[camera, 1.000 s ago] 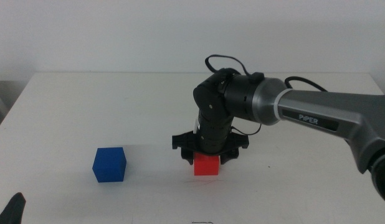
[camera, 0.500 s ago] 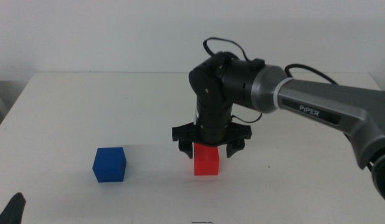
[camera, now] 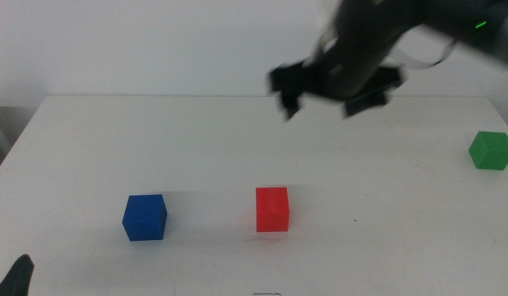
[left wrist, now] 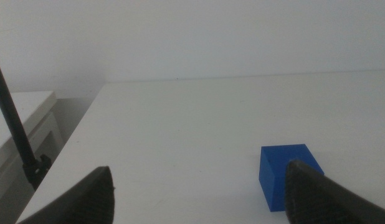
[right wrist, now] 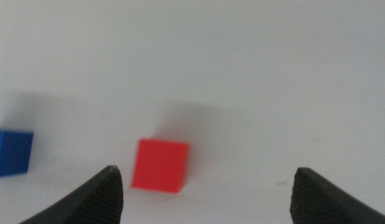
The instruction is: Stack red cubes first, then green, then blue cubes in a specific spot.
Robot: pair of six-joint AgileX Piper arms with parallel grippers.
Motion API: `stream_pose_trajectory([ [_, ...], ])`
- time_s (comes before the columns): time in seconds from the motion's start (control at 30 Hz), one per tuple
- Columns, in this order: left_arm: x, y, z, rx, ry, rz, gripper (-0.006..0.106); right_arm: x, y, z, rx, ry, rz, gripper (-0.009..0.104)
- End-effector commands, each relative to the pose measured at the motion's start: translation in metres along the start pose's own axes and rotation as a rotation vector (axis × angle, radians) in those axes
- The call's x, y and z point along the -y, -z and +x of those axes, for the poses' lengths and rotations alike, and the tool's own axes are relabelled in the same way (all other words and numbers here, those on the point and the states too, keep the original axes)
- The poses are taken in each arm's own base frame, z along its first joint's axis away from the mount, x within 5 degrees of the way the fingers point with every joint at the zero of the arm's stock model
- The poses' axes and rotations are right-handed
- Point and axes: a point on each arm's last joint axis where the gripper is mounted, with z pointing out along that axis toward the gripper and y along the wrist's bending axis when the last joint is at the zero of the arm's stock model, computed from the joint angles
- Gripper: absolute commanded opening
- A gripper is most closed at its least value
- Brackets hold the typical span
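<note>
We see the right end effector (camera: 330, 92) high above the far middle of the worktop (camera: 196, 140), blurred in the middle view, its two dark jaws spread wide and gripping nothing. Its own wrist view looks down between those parted jaws at the red cube (right wrist: 159, 165), which sits alone on the white surface with open space all round it, and at the blue cube (right wrist: 12, 152) off to one side.

In the middle view the red cube (camera: 272, 209) rests flat near the centre of the worktop, towards the near side, well below and apart from the right end effector. The blue cube (camera: 145, 217) stands to its left, roughly level with it and clearly apart. The green cube (camera: 491, 150) sits far over at the right edge, farther back than the other two and well apart from both. None of the three touches another.

The left end effector (camera: 16, 279) waits at the near left corner, only a dark tip of it visible in the middle view. Its wrist view shows its jaws (left wrist: 199, 193) spread apart and empty, with the blue cube (left wrist: 286, 176) ahead, partly hidden behind one jaw.
</note>
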Motion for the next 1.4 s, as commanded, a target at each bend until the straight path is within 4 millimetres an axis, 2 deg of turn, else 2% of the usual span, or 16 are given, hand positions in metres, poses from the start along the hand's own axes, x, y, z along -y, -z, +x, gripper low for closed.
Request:
stream_pose_trajectory([
  [0.0,0.0,0.002,-0.01,0.106,0.009,0.001,0.094,0.037,0.052,-0.018,0.152,-0.005,-0.005,0.082],
  [0.1,0.0,0.002,-0.01,0.106,0.009,0.001,0.094,0.085,0.069,-0.031,0.199,-0.063,0.03,0.082],
  [0.23,0.0,0.002,-0.01,0.106,0.009,0.001,0.094,0.151,0.072,-0.043,0.201,-0.102,0.105,0.082],
  [0.33,0.0,0.002,-0.01,0.106,0.009,0.001,0.094,0.199,0.067,-0.047,0.185,-0.145,0.154,0.082],
  [0.37,0.0,0.002,-0.01,0.106,0.009,0.001,0.094,0.207,0.064,-0.048,0.179,-0.157,0.162,0.082],
  [0.43,0.0,0.002,-0.01,0.106,0.009,0.001,0.094,0.237,0.056,-0.049,0.164,-0.214,0.2,0.082],
  [0.53,0.0,0.002,-0.01,0.106,0.009,0.001,0.094,0.265,0.04,-0.05,0.133,-0.228,0.231,0.082],
  [0.83,0.0,0.002,-0.01,0.106,0.009,0.001,0.094,0.321,-0.027,-0.047,-0.009,-0.19,0.267,0.082],
  [1.0,0.0,0.002,-0.01,0.106,0.009,0.001,0.094,0.349,-0.053,-0.042,-0.029,-0.242,0.279,0.082],
  [1.1,0.0,0.002,-0.01,0.106,0.009,0.001,0.094,0.357,-0.062,-0.042,-0.009,-0.258,0.26,0.082],
  [1.37,0.0,0.002,-0.01,0.106,0.009,0.001,0.094,0.359,-0.083,-0.046,0.03,-0.238,0.214,0.082],
])
